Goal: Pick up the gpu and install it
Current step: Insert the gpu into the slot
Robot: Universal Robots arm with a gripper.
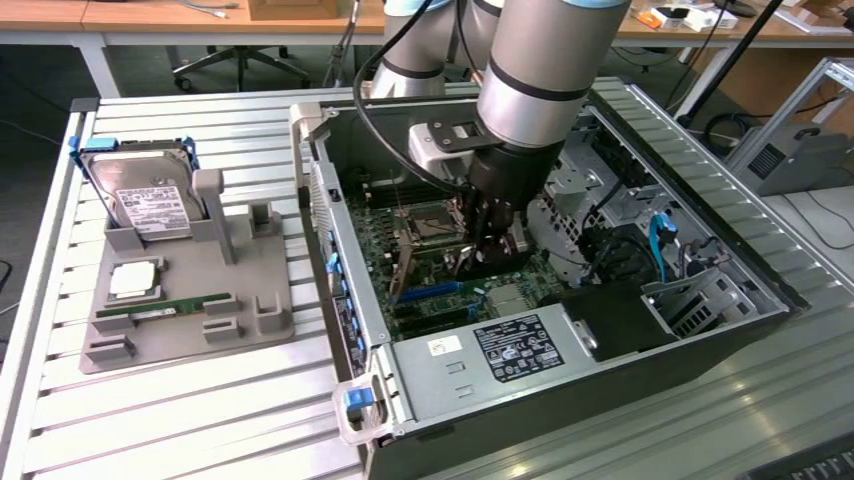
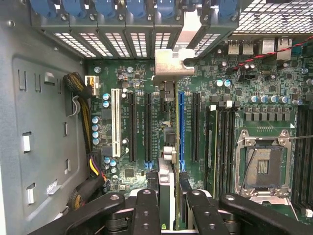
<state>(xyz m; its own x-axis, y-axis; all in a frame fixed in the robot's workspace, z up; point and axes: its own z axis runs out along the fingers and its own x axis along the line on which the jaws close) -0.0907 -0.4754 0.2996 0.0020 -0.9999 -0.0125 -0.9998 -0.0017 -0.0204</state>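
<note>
My gripper (image 1: 483,255) reaches down into the open computer case (image 1: 350,395), above the motherboard (image 2: 210,88). It is shut on the gpu (image 2: 166,181), a thin card seen edge-on between the two black fingers (image 2: 146,208). The card's silvery bracket (image 2: 171,63) points at the case's rear slot openings. The card hangs between a black expansion slot (image 2: 147,127) and the blue slot (image 2: 181,129). I cannot tell whether it touches a slot. In the exterior view the gpu (image 1: 404,268) shows as a thin tilted plate beside the gripper.
A grey parts holder (image 1: 187,335) at the exterior view's left carries the hard drive (image 1: 147,205), a small chip (image 1: 134,280) and the green memory stick (image 1: 160,305). Inside the case are the CPU socket (image 2: 259,166), the power supply (image 1: 494,360) and cable bundles (image 2: 85,142).
</note>
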